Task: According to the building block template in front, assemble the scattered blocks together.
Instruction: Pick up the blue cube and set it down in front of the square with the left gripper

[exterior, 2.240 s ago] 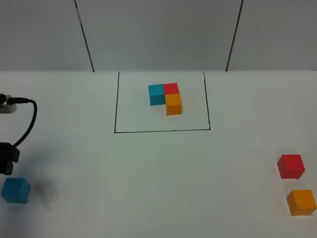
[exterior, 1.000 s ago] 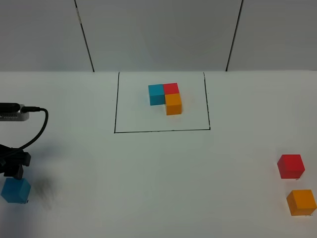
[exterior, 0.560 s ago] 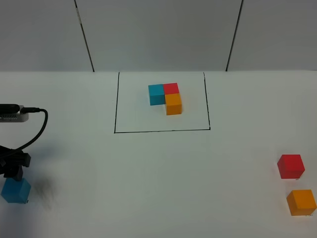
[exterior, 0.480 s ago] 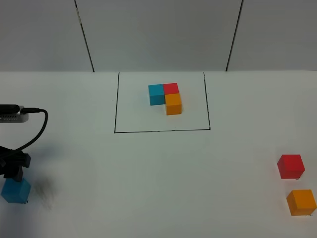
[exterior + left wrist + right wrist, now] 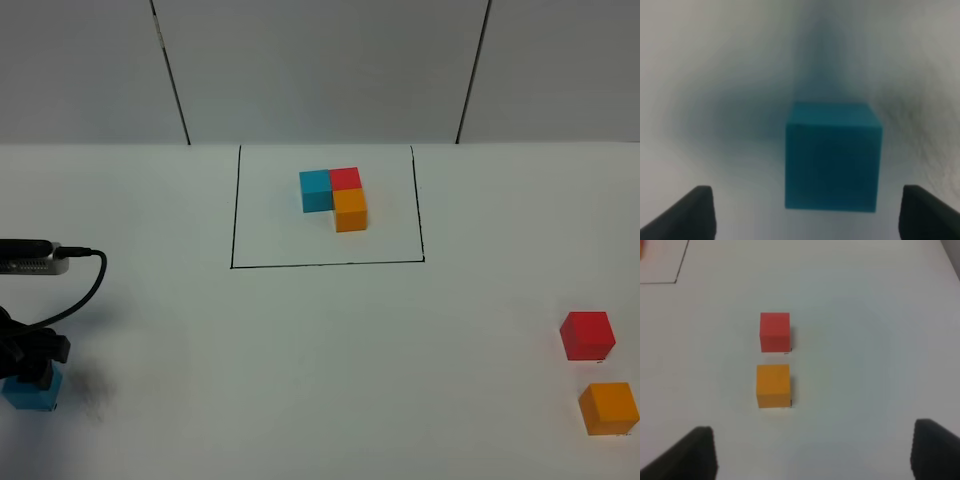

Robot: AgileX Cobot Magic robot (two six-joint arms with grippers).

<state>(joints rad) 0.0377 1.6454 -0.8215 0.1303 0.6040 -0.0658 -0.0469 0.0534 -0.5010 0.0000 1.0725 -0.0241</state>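
Observation:
The building block template [image 5: 335, 198] is a blue, red and orange L inside a thin black rectangle at the back centre. Of the scattered blocks, the blue cube [image 5: 30, 394] lies at the front left. My left gripper [image 5: 28, 375] hangs right over it and hides its top in the exterior view. In the left wrist view the blue cube [image 5: 832, 156] sits between the wide-apart fingertips [image 5: 696, 212], untouched. The red cube [image 5: 586, 335] and orange cube [image 5: 608, 408] rest at the front right. My right gripper [image 5: 815, 452] stands open, short of the orange cube [image 5: 773, 385] and red cube [image 5: 775, 332].
A grey connector with a black cable [image 5: 70, 285] loops off the left arm above the blue cube. The black line of the template's rectangle [image 5: 325, 265] runs across the white table's middle.
My left gripper has moved right and down over the blue cube, now covering its top in the exterior view. The cubes and template have not moved.

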